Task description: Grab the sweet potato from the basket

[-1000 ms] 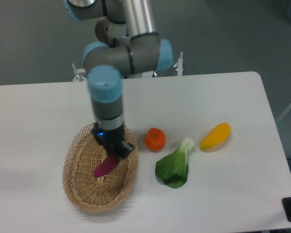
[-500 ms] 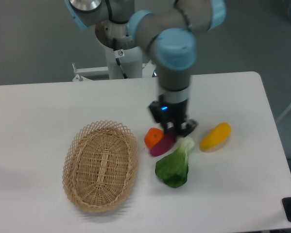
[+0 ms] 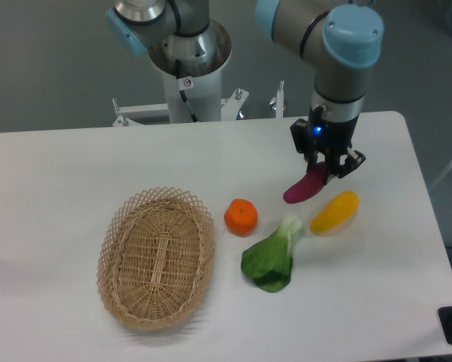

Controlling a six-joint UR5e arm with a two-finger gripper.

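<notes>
A second ago the small magenta-purple sweet potato (image 3: 306, 185) hung over the oval tan wicker basket (image 3: 156, 258) with the black two-finger pincer (image 3: 327, 166) holding it; half a second ago it hung beside the round orange fruit (image 3: 241, 216). Now the pincer has carried it farther toward the desk's right edge and a little toward the far edge. The pincer is clenched on the tuber's upper end; the tuber hangs tilted, its lower tip pointing left and down, clear of the desk, just beside the yellow oblong vegetable (image 3: 335, 212) and above and to its left in the picture. The basket holds nothing and sits near the front-left part of the white desk (image 3: 59, 181), unmoved.

The orange fruit, the leafy green bok choy (image 3: 272, 258) and the yellow vegetable have kept their places in the middle and right of the desk, the bok choy's pale stem near the orange fruit. The arm's silver-and-blue base column (image 3: 189, 68) stands behind the far edge, against a grey floor.
</notes>
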